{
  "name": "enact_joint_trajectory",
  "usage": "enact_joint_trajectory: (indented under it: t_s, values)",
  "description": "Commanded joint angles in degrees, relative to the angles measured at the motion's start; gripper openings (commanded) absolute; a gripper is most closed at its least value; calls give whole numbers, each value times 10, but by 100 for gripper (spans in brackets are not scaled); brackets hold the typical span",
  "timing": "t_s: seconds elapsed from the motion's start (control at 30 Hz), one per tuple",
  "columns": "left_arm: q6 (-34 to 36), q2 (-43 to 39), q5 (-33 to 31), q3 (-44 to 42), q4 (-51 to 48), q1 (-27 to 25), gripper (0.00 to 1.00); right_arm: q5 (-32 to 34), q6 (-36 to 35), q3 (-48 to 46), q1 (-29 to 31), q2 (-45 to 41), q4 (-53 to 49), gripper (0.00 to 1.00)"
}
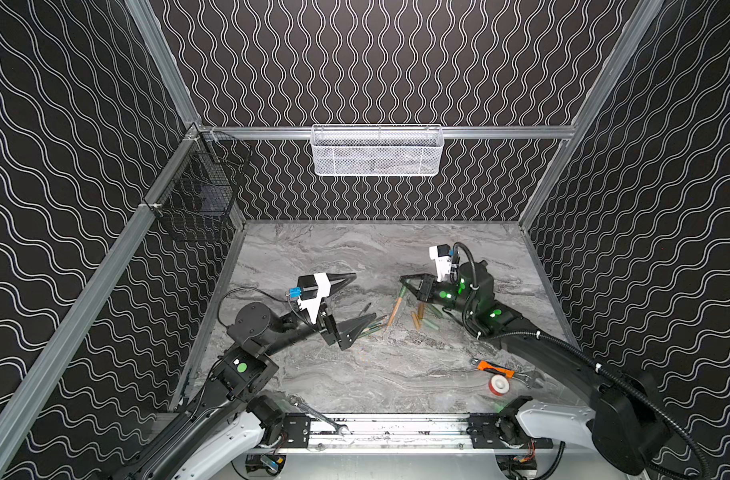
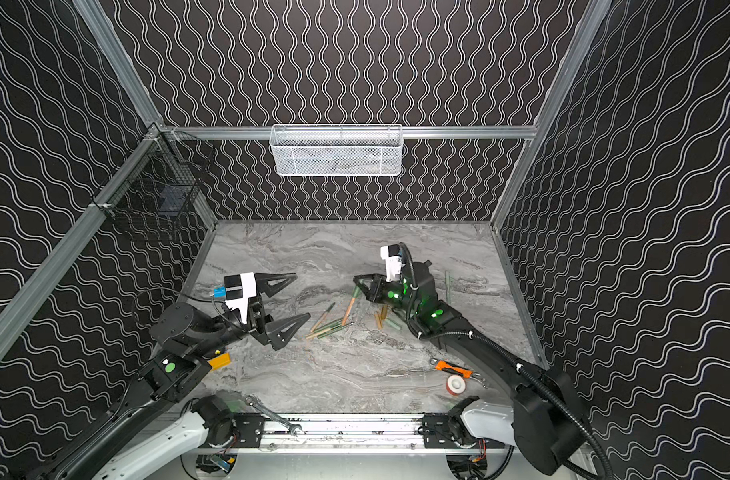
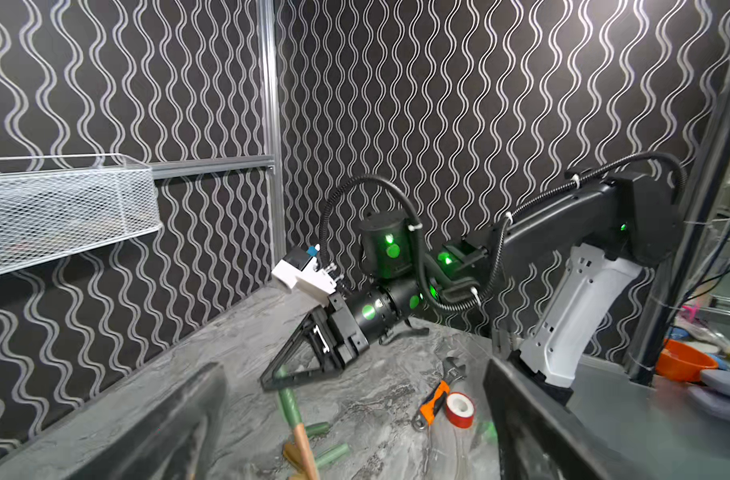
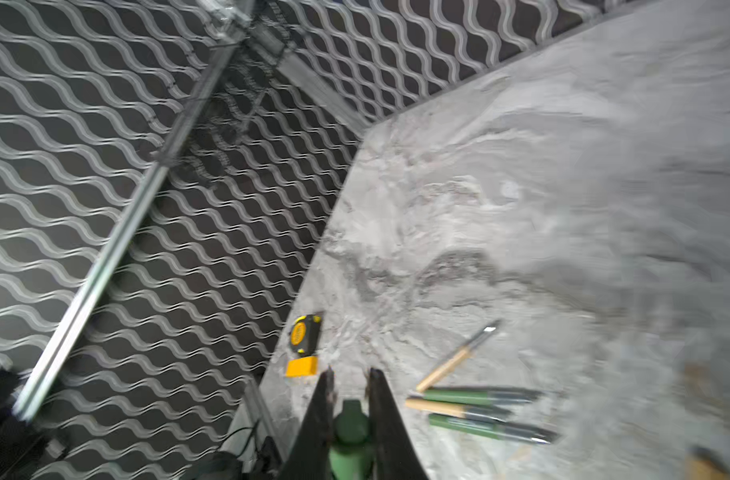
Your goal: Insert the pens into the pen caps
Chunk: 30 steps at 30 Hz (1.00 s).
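Right gripper (image 1: 404, 284) pinched a green cap (image 4: 350, 419), a tan pen (image 1: 395, 309) dangling below it. Left gripper (image 1: 365, 295) gaped wide beside loose pens (image 2: 333, 325). They seemed light, stiff and slick, best taken mid-barrel.

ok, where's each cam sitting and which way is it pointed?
Top views: one stereo pair high over the near edge, looking down and back at the table; both arms, left gripper open.
Left wrist: looks across the table at the right gripper shut on a pen; own fingers blurred at the edge.
Right wrist: looks down past its own fingers at loose pens.
Shared: tape roll in left wrist and both top views.
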Motion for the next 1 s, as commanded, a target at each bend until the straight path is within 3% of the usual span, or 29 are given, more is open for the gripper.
enact_joint_trajectory:
  t_s: [0.0, 0.1, 0.2, 0.47, 0.63, 0.97]
  values:
    - [22, -12, -23, 1, -48, 1, 99, -40, -84, 29, -58, 29, -103, 0]
    - [28, -26, -27, -2, -75, 1, 99, -78, -125, 54, -116, 61, -140, 0]
    - [28, -39, -30, -5, -94, 1, 99, -73, -160, 74, -152, 86, -162, 0]
    - [37, -59, -40, -1, -162, 1, 99, 81, -336, 307, -224, 273, -436, 0]
    - [34, -63, -35, 2, -180, 1, 99, 167, -364, 401, -255, 373, -509, 0]
    - [47, -7, 11, 44, -257, 1, 99, 249, -396, 492, -286, 477, -561, 0]
